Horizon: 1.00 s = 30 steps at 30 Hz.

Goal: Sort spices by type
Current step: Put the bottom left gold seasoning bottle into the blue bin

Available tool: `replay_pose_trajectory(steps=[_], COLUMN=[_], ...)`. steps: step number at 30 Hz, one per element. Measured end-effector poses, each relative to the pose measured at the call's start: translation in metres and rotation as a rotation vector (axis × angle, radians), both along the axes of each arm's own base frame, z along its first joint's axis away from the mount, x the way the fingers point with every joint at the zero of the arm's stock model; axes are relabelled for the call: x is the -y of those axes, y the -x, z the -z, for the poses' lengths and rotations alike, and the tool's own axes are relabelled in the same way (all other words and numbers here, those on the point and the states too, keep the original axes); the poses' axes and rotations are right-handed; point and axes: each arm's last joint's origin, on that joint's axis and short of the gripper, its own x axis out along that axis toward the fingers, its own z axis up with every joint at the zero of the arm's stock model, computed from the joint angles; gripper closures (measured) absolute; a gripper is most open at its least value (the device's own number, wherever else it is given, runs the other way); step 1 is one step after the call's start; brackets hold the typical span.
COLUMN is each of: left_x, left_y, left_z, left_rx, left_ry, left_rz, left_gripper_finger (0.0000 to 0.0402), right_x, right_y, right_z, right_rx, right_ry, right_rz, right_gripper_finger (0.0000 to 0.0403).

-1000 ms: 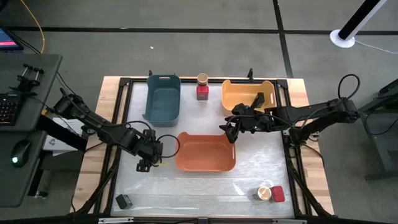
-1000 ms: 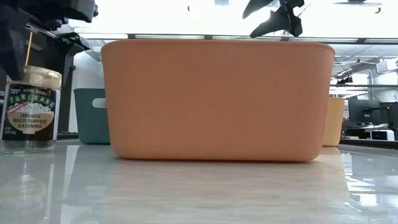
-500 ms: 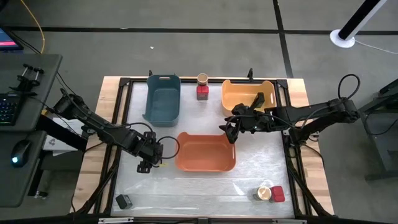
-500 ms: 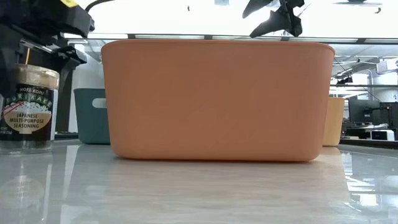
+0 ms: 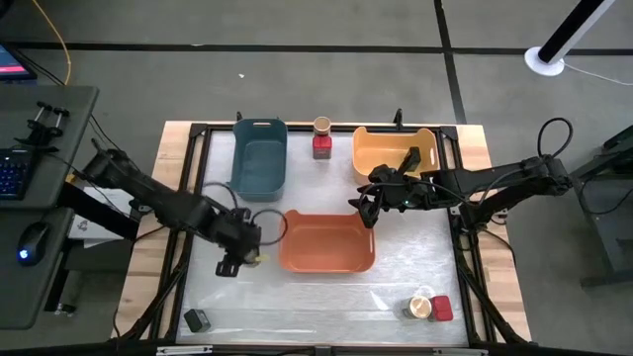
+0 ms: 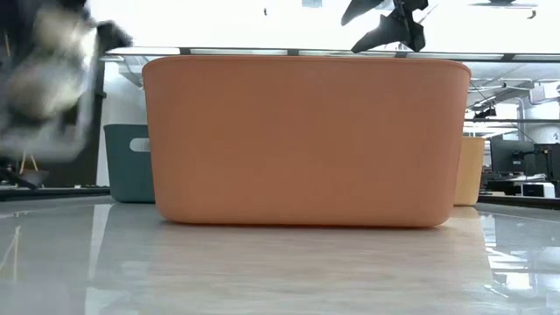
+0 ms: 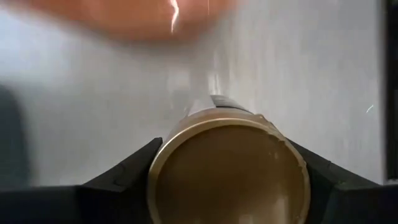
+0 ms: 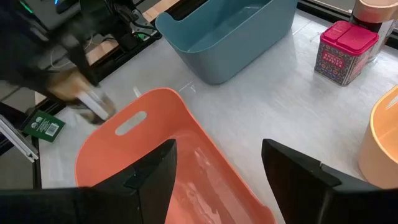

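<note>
Tan-lidded jar (image 7: 227,169) clamped between the left gripper (image 5: 244,252) fingers, lid toward the wrist, just left of the orange bin (image 5: 327,241). Right gripper (image 5: 368,206) farther off, parted and empty above that bin's far right corner.

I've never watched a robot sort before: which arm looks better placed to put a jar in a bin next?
Probably the left: the left gripper is shut on a tan-lidded jar beside the orange bin. The right gripper hangs open, holding nothing.
</note>
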Motion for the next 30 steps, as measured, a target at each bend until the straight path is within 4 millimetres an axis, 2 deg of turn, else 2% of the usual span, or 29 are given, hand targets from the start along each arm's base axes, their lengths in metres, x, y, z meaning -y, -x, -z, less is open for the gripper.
replay_pose_trajectory(steps=[3,6,8,10,15,20,24,30], left_x=[-0.013,-0.041,-0.068,-0.097,-0.174,-0.235,-0.265,-0.287], left_y=[-0.006,-0.005,-0.004,-0.003,0.002,0.002,0.000,0.000], left_z=[-0.051,-0.093,-0.108,-0.113,-0.099,-0.073,-0.051,-0.007], left_rx=[0.183,0.288,0.280,0.246,0.123,0.160,0.168,0.001], left_ry=[-0.100,-0.278,-0.362,-0.401,-0.418,-0.290,-0.213,-0.179], left_rz=[-0.045,-0.172,-0.279,-0.378,-0.631,-0.885,-1.037,-1.175], left_gripper_finger=[0.0168,0.0168,0.0168,0.0168,0.0168,0.0168,0.0168,0.0168], right_x=[0.000,0.000,0.000,0.000,0.001,0.002,0.002,0.002], right_y=[0.000,0.000,0.000,0.000,0.000,0.000,0.000,0.000], right_z=[0.000,0.000,0.000,0.000,0.000,-0.001,-0.001,-0.001], right_rx=[0.005,0.011,0.016,0.021,0.045,0.078,0.093,0.103], right_ry=[-0.017,-0.034,-0.050,-0.068,-0.106,-0.155,-0.198,-0.229], right_rz=[0.012,0.025,0.037,0.050,0.114,0.187,0.218,0.240], right_gripper_finger=[0.0171,0.0171,0.0171,0.0171,0.0171,0.0171,0.0171,0.0171])
